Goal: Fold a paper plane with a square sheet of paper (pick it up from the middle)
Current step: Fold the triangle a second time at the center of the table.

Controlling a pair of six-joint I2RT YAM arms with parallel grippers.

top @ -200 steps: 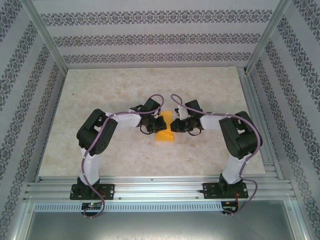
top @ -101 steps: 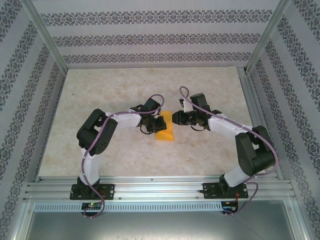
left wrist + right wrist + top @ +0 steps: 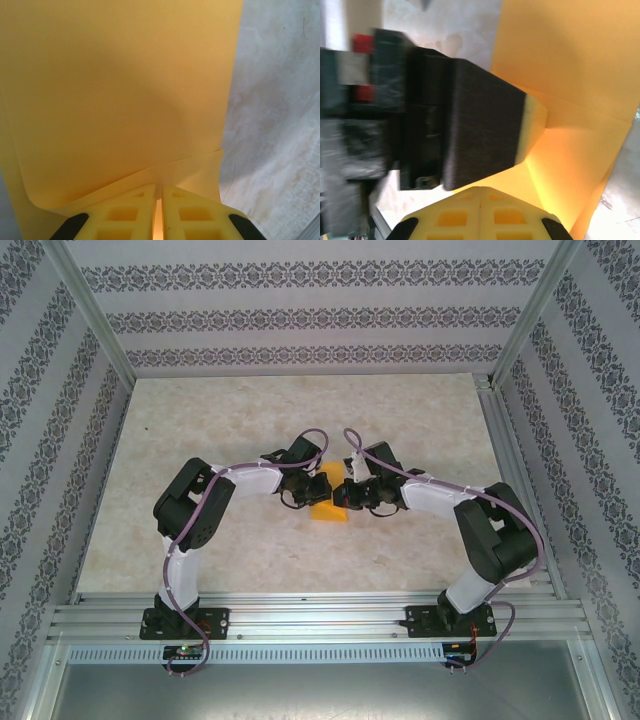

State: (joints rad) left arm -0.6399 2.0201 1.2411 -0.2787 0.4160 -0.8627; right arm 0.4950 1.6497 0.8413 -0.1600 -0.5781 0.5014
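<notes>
Top external view: one sheet of paper [image 3: 326, 511], orange-yellow and folded, lies on the pale table [image 3: 200, 420] near its middle, between the two arms. Two grippers meet over it. The left gripper [image 3: 322, 486] reaches in from the left and the right gripper [image 3: 346, 493] from the right. Their tips are just beside each other above the middle of the sheet, and the sheet's near strip shows below them. Patterned walls [image 3: 300, 320] close the table in on three sides.

Left wrist view: the sheet spreads across most of the frame, with bare table down the right side. At least two layers can be counted: a lower flap curls up from the left, and its edge runs in between the two yellow fingertips [image 3: 125, 212] at the bottom. The left gripper is pinched on that paper, with a thin slit between the pads.

Right wrist view: the right gripper's two yellow fingers [image 3: 450, 217] are pressed together with no gap. Whether any paper sits between them cannot be told. Just beyond them, one black finger [image 3: 485, 135] of the left gripper, yellow at its tip, meets the orange sheet, which has a crease running toward its right edge.
</notes>
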